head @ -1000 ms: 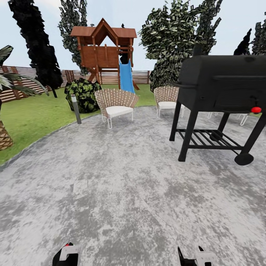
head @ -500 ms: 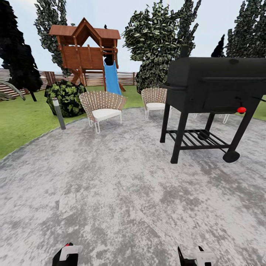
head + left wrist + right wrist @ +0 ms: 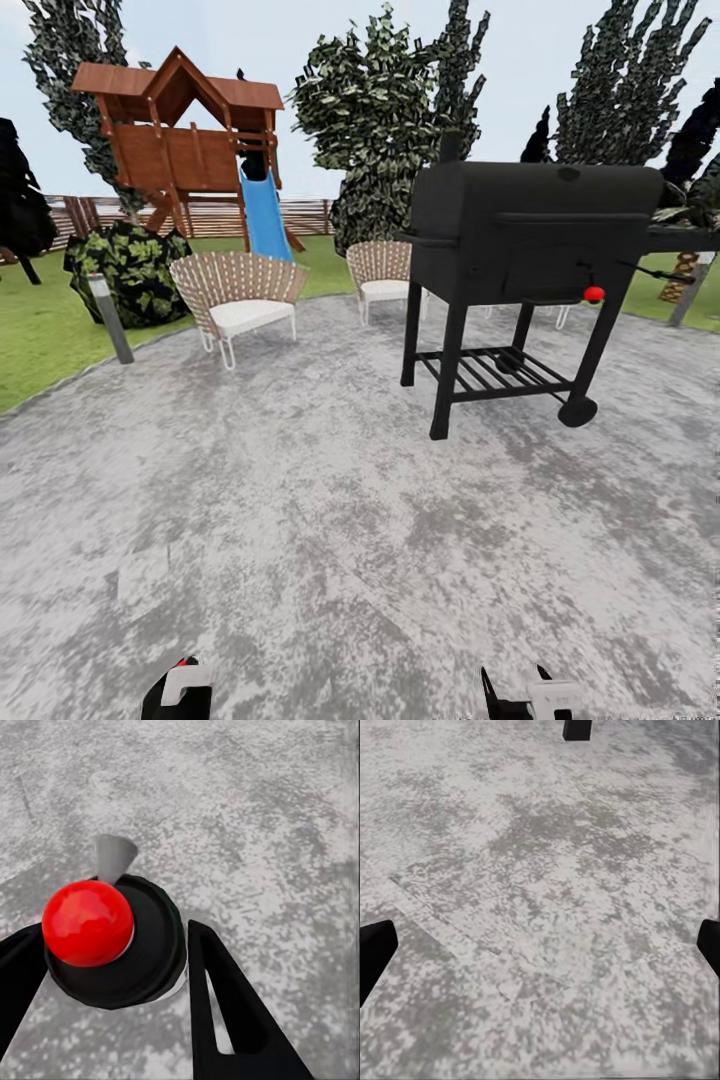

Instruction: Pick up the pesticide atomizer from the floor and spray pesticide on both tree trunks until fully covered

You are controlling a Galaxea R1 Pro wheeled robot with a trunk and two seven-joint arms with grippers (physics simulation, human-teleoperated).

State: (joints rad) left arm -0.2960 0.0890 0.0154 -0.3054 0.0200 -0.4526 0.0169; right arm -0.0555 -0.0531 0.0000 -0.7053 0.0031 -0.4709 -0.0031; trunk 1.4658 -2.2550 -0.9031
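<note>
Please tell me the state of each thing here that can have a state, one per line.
pesticide atomizer: held between the left claw's fingers
left claw: shut on the atomizer
right claw: open, holding nothing
grill: lid closed
white-cushioned chair: upright, unoccupied

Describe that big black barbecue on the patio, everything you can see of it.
The barbecue is a matte black barrel smoker with a closed rounded lid, a short chimney on top and a red knob at its front right. It stands upright on four slanted legs, one with a wheel, with a slatted rack low between them. It rests on the mottled grey paving, right of the wicker chairs.
</note>
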